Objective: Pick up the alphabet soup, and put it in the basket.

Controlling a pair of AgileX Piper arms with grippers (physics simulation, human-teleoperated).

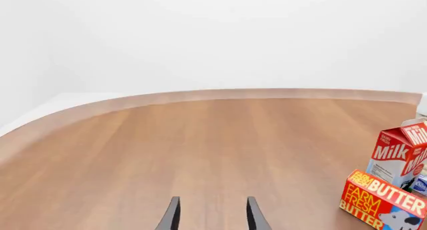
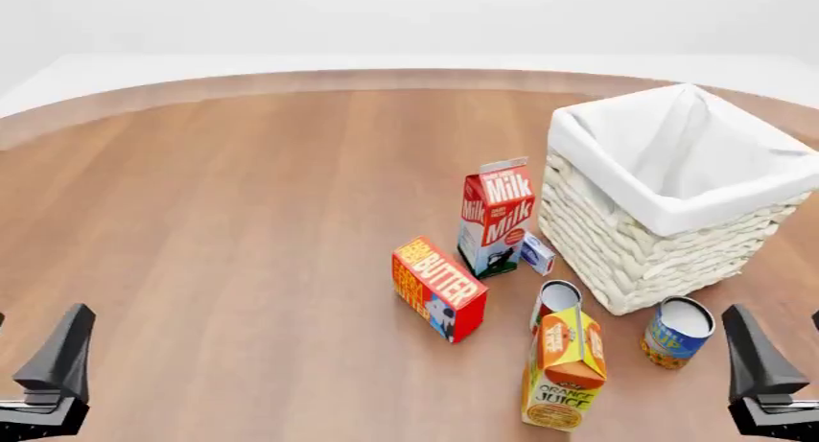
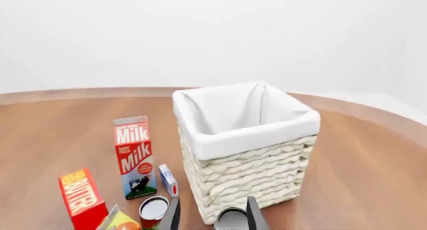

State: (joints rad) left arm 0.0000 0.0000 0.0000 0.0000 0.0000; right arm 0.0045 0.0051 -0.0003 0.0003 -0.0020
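Observation:
The alphabet soup [image 2: 677,332], a short can with a blue label and a pale lid, stands upright on the table just in front of the basket's near corner. The basket [image 2: 640,255] is a big cream wicker square with a white liner, at the right. My right gripper [image 2: 774,317] hangs open low at the front right, near the can and apart from it. In the right wrist view the can's lid [image 3: 231,216] shows between the open fingers [image 3: 255,215], below the basket [image 3: 253,160]. My left gripper [image 1: 212,200] is open and empty at the front left [image 2: 41,319].
Left of the soup stand a red-and-white can [image 2: 557,301] and an orange juice carton [image 2: 565,365]. A milk carton [image 2: 497,217], a butter box [image 2: 439,287] and a small blue-white box [image 2: 538,253] sit beside the basket. The round wooden table [image 2: 230,212] has a raised rim.

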